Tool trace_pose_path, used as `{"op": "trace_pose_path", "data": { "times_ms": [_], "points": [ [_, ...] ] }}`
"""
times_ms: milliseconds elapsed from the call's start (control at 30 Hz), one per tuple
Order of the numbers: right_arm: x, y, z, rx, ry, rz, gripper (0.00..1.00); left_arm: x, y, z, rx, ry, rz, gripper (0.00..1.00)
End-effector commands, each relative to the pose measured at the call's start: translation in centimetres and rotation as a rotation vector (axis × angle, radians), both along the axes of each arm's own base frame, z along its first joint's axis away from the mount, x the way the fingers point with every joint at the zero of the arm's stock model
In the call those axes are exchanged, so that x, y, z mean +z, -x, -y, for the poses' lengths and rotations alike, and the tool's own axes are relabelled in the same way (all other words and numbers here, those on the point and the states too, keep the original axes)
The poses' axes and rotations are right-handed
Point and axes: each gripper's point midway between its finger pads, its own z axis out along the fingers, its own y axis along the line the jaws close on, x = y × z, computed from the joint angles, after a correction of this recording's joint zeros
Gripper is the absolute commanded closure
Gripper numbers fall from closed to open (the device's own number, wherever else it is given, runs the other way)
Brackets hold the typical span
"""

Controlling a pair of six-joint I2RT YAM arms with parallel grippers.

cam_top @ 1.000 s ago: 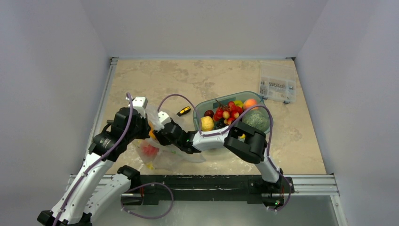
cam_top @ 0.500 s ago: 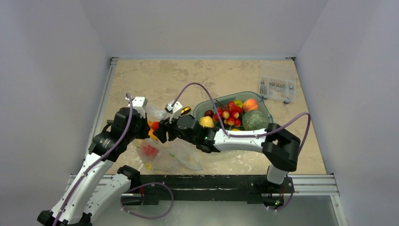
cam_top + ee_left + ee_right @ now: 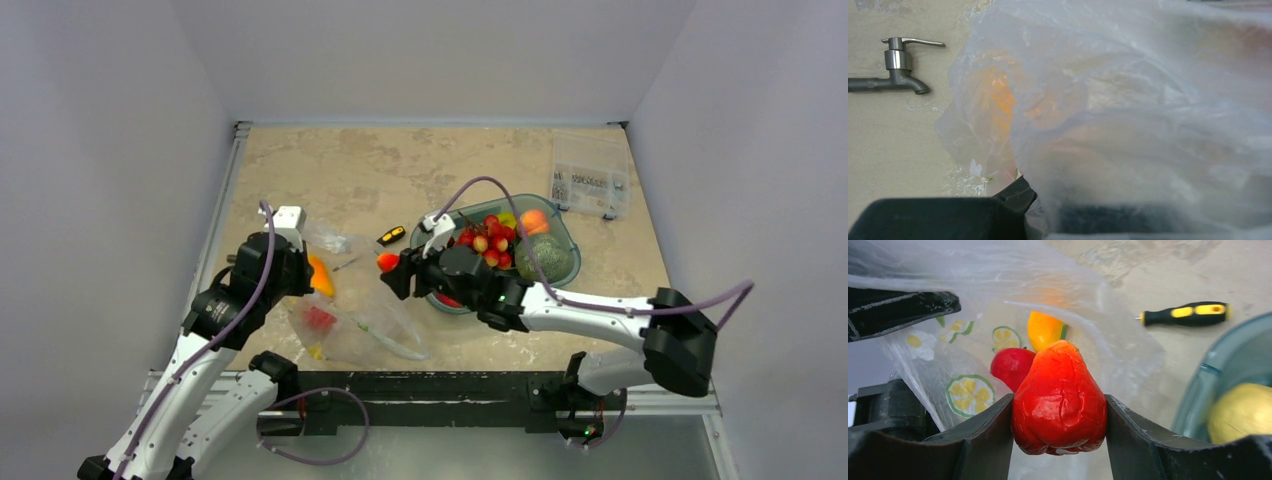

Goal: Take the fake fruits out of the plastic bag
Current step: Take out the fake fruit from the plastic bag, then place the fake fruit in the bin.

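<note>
**One red fruit clear of the bag, two more inside**

Our right pincer [image 3: 1058, 401] is clamped on a bell-shaped red fruit [image 3: 1059, 397], one finger on each side of its widest part. It holds the fruit above the worktop [image 3: 350, 170], between the plastic bag [image 3: 365, 322] and the teal tub [image 3: 500, 197]. We judge the fruit to be light, hard and glossy, so it is likely to slip. A grip across the belly, as here, suits it better than one near the narrow top.

A round red apple [image 3: 1010, 367] and an orange fruit [image 3: 1044, 330] lie inside the bag. We would take the apple across its middle and the orange one across its short side. The bag itself is thin, soft and crinkly and will give way under a push, so it needs holding at its edge. Our left pincer [image 3: 300, 275] is at the bag's far edge, and its fingers are together.

The worktop is flat, beige and marbled, and looks smooth. A screwdriver [image 3: 391, 236] lies beside the tub, a clear compartment box [image 3: 590, 175] sits at the far right, and a metal tap [image 3: 898, 65] lies near the bag. A lemon [image 3: 1243, 412] shows in the tub. Plain pale walls [image 3: 420, 50] close in three sides — otherwise the room is bare.
</note>
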Motion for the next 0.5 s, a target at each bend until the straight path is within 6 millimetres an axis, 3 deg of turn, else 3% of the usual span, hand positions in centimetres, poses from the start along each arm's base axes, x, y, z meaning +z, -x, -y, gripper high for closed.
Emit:
{"op": "trace_pose_path", "data": {
  "times_ms": [0,133,200,367,467],
  "points": [
    [0.2,-2.9,6.7,-0.235,0.054,-0.021,1.00,0.7,-0.2,-0.2,0.014,0.000,0.019,1.00],
    [-1.9,-4.2,13.5,-0.474,0.115,-0.097,0.94,0.8,-0.1,-0.1,0.013,0.008,0.023,1.00],
    [-2.7,-4.0,15.5,-0.532,0.142,-0.115,0.91,0.9,-0.1,-0.2,0.014,0.006,0.026,1.00],
    [-4.5,-3.2,17.3,-0.567,0.193,-0.146,0.81,0.9,0.0,-0.2,0.015,0.009,0.028,1.00],
    [-4.8,-3.3,17.3,-0.562,0.223,-0.138,0.69,0.9,0.0,-0.1,0.013,0.009,0.026,1.00]
  ]
}}
